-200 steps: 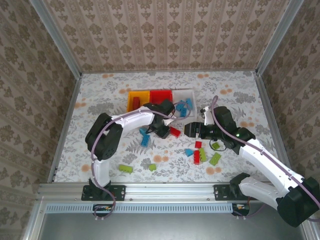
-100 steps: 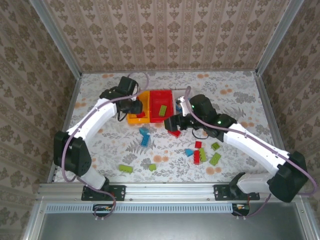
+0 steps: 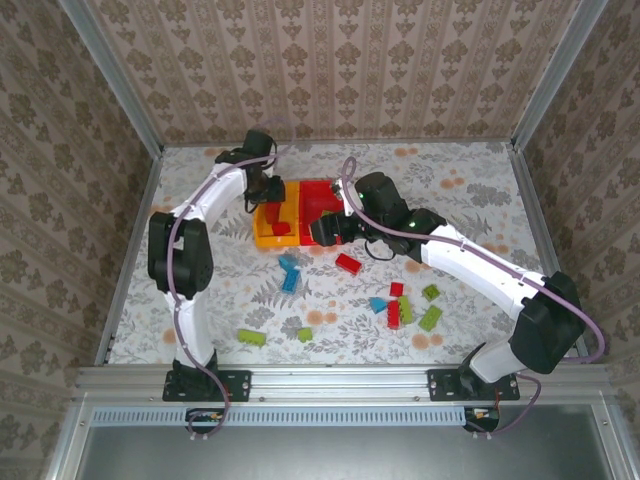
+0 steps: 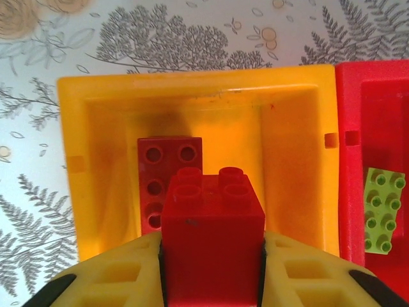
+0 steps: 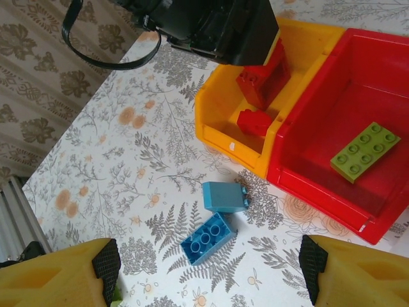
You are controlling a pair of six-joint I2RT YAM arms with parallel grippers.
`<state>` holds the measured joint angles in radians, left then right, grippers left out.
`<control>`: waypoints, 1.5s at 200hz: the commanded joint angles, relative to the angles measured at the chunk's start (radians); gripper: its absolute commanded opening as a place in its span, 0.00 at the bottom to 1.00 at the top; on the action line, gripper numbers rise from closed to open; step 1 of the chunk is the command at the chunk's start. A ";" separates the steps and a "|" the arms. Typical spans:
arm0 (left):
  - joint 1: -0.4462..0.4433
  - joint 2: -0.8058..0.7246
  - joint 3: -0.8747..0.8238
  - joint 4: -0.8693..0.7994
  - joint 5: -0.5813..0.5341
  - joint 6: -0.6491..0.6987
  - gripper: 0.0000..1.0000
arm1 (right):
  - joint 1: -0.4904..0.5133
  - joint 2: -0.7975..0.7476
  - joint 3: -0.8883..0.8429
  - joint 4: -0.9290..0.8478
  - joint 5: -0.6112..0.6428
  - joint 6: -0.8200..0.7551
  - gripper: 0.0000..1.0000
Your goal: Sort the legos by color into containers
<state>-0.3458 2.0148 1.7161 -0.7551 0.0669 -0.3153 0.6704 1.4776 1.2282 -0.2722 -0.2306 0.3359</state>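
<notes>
My left gripper (image 4: 212, 248) is shut on a red brick (image 4: 212, 211), held just above the yellow-orange bin (image 4: 192, 86). Another red brick (image 4: 167, 179) lies in that bin. From above, the left gripper (image 3: 271, 193) hangs over the yellow-orange bin (image 3: 262, 238). The red bin (image 3: 318, 195) beside it holds a lime green plate (image 5: 364, 151). My right gripper (image 5: 209, 268) is open and empty, above two light blue bricks (image 5: 223, 197) (image 5: 208, 238) on the table. In the top view the right gripper (image 3: 322, 231) is at the red bin's near edge.
Loose bricks lie on the table: a red one (image 3: 348, 263), a cluster of red, blue and green ones (image 3: 400, 308) at the right, and two green ones (image 3: 251, 337) (image 3: 304, 334) near the front. Patterned walls with metal rails enclose the table.
The left arm carried the red brick from the table's middle back to the yellow-orange bin. The right gripper, still open, swept left from near the loose red brick to the blue bricks.
</notes>
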 commanded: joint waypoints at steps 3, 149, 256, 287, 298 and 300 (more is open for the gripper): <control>0.002 0.010 0.031 -0.009 0.045 -0.018 0.35 | 0.006 0.007 0.001 -0.032 0.036 0.001 0.77; -0.022 -0.195 -0.047 0.000 0.041 -0.055 0.61 | 0.006 -0.057 -0.093 -0.154 0.133 0.014 0.76; -0.390 -0.615 -0.514 0.233 0.276 -0.083 0.67 | -0.401 -0.271 -0.453 -0.491 0.237 0.547 0.72; -0.465 -0.641 -0.574 0.284 0.275 -0.120 0.68 | -0.470 -0.193 -0.512 -0.367 0.173 0.621 0.73; -0.482 -0.633 -0.571 0.285 0.267 -0.124 0.68 | -0.483 -0.165 -0.518 -0.340 0.166 0.632 0.73; -0.485 -0.634 -0.570 0.285 0.266 -0.123 0.68 | -0.484 -0.162 -0.518 -0.337 0.166 0.634 0.73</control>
<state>-0.8047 1.3941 1.1534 -0.5278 0.3218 -0.4122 0.2096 1.2667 0.7303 -0.6987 -0.0101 0.8764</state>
